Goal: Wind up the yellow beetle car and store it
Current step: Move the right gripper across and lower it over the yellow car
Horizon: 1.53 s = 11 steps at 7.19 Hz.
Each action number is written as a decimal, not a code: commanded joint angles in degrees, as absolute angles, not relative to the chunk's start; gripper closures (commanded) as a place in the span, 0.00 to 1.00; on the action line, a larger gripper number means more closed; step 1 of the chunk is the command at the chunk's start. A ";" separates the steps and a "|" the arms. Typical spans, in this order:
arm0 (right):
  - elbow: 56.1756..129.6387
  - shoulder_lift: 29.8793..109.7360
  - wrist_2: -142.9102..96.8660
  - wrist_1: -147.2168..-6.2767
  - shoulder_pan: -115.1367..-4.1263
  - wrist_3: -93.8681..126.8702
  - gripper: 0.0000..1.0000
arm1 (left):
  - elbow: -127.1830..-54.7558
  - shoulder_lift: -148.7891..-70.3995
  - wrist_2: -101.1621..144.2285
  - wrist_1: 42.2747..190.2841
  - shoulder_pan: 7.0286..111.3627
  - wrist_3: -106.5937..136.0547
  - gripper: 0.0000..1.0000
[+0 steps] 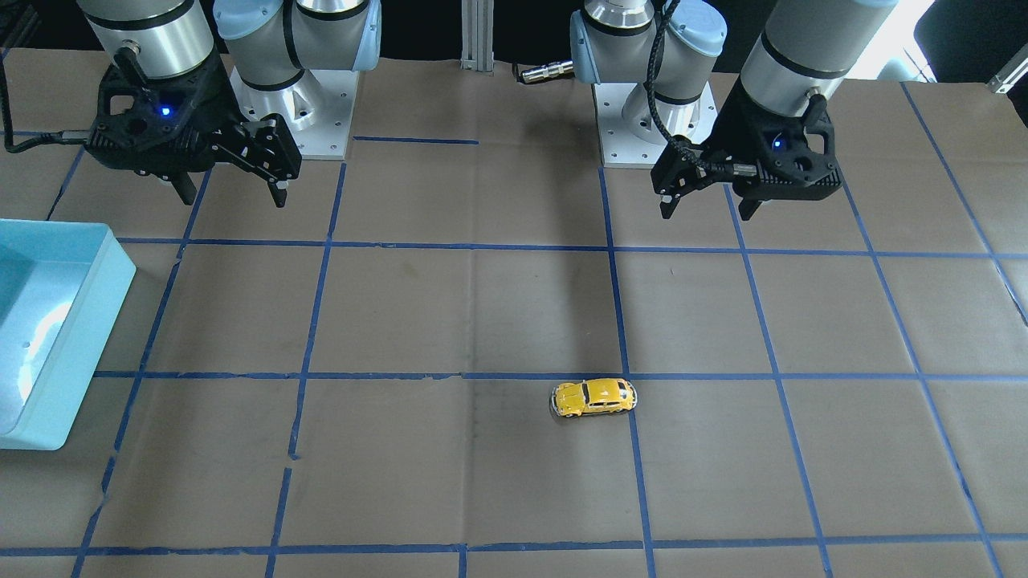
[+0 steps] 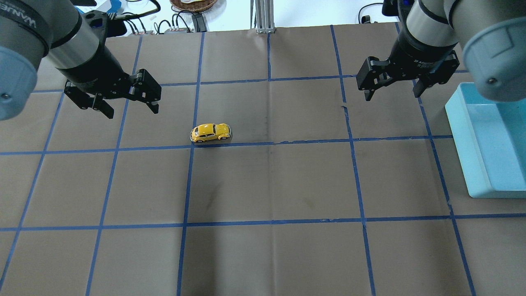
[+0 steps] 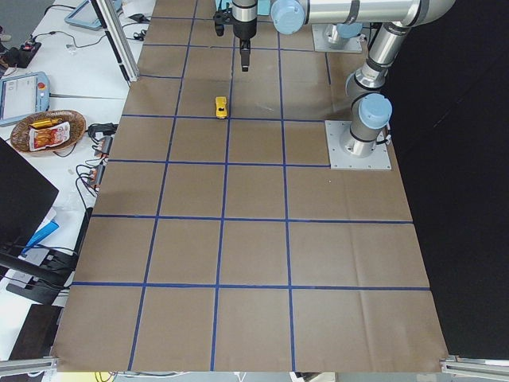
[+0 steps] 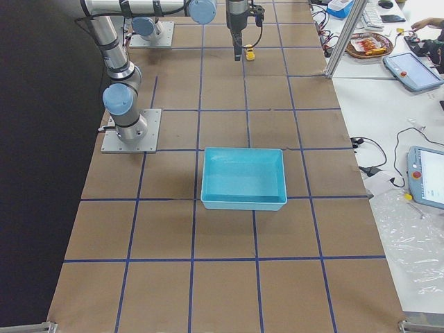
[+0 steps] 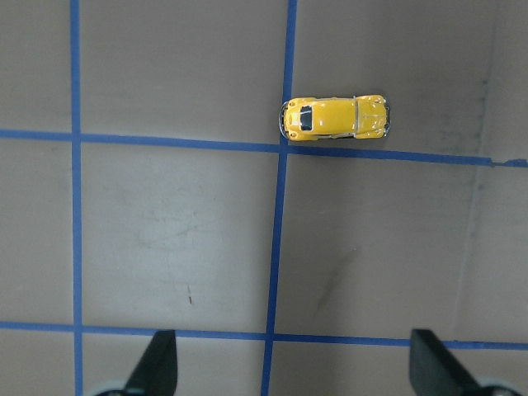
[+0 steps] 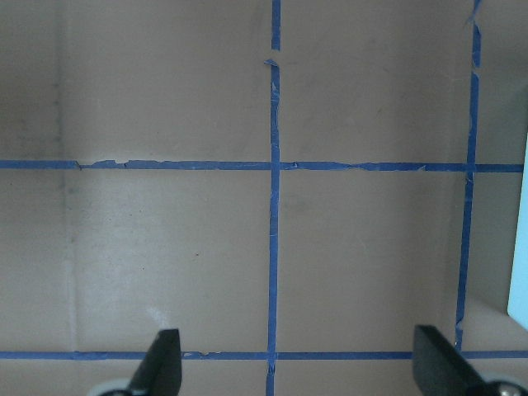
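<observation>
The yellow beetle car (image 2: 211,132) stands on its wheels on the brown table by a blue tape line, also in the front view (image 1: 593,397) and the left wrist view (image 5: 335,119). My left gripper (image 2: 130,107) hangs open and empty above the table, to the left of and behind the car; in the front view it (image 1: 707,210) is at the upper right. My right gripper (image 2: 392,92) hangs open and empty near the bin, far from the car; in the front view it (image 1: 233,197) is at the upper left.
A light blue open bin (image 2: 489,139) stands at the table's right side, also in the front view (image 1: 56,321) and the right side view (image 4: 244,177). Blue tape lines grid the table. Both arm bases (image 1: 650,120) are bolted at the robot's edge.
</observation>
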State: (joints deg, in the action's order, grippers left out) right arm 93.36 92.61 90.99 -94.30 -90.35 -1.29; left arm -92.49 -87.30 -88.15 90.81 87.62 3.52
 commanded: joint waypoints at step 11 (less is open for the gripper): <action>93.43 78.24 88.77 -112.05 -105.11 33.51 0.01 | -93.95 -84.82 -89.03 91.49 89.39 -0.96 0.00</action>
State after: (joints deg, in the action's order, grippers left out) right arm 93.62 80.70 88.79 -110.14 -104.13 25.94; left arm -93.74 -85.10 -88.90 91.41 89.63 -0.10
